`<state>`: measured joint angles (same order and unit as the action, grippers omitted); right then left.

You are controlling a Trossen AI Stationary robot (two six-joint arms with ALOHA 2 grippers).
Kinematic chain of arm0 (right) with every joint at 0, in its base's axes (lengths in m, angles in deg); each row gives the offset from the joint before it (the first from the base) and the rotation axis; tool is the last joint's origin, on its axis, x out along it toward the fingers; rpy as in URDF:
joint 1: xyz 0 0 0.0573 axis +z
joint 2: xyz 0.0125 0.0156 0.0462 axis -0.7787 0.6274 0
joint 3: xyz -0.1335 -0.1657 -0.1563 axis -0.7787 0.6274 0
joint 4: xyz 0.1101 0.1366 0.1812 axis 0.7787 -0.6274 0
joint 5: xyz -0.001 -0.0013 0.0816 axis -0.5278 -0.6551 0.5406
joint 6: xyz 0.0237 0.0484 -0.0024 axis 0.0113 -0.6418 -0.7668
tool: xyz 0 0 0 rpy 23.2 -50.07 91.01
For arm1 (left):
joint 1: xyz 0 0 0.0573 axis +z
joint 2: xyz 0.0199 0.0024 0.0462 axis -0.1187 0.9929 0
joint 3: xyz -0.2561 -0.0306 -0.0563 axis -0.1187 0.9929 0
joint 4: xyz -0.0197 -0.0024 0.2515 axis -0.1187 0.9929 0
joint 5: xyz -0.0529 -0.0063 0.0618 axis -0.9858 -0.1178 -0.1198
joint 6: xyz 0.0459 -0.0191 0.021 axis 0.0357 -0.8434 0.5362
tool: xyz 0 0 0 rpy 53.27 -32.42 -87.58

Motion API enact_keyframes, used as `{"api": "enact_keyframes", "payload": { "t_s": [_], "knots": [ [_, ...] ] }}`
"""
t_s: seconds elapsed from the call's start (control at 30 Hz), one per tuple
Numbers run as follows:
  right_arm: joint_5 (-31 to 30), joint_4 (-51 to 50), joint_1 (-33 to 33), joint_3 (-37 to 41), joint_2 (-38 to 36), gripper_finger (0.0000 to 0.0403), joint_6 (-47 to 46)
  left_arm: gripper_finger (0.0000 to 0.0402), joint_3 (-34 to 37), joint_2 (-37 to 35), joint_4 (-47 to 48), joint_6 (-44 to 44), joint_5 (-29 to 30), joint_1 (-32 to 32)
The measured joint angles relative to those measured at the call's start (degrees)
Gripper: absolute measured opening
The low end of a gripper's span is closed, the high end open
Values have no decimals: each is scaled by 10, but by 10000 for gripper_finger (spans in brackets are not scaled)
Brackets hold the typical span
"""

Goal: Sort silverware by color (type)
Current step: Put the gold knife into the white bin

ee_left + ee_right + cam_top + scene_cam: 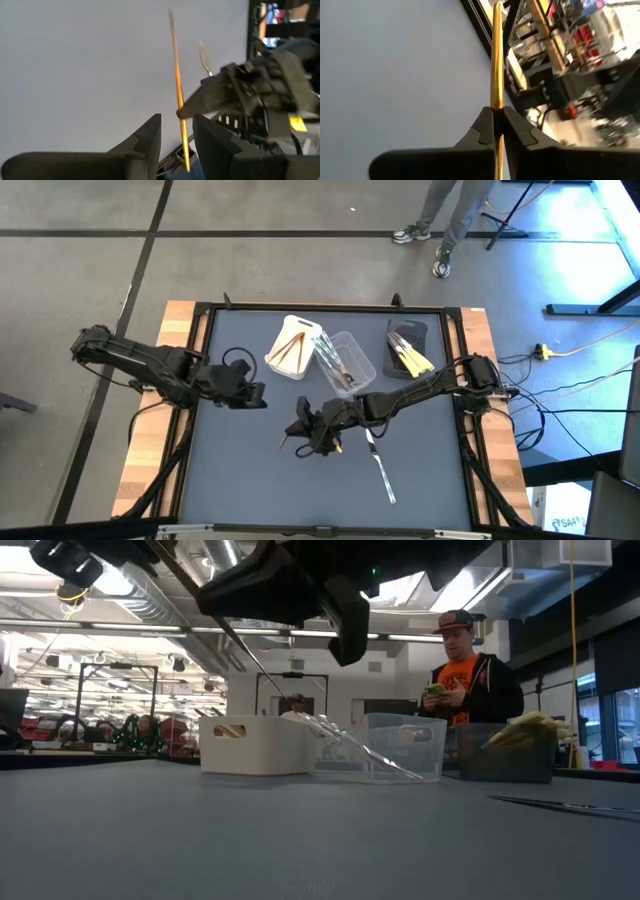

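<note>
Just below the clear tub [348,360], the right claw [305,430] pinches 1 orange-tan utensil [496,60]; left claw [255,394] moves beside, fingers parted narrowly.

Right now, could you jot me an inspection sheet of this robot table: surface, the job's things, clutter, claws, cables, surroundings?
Surface: dark grey mat, wooden edges.
Job's things: tan utensils in white tub; clear ones in clear tub; yellow ones in dark tub; a clear utensil lying loose on the mat.
Clutter: nothing seen.
Claws: right claw shut on an orange-tan utensil, mid-table; left claw open, close by.
Cables: black loops by the left arm; cords on the floor.
Surroundings: person behind the table, looking at a phone.
</note>
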<state>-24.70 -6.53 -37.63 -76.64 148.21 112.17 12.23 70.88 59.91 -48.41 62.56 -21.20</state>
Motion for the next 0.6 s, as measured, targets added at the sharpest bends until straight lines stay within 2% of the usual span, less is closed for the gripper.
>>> {"api": "enact_keyframes", "payload": {
  "t_s": [0.27,0.6],
  "knots": [
    [0,16,0,0,0,5,85,106,0,59,-30,-12,21,22],
    [0,28,0,0,0,5,119,105,0,119,-70,-10,3,58]
  ]
}}
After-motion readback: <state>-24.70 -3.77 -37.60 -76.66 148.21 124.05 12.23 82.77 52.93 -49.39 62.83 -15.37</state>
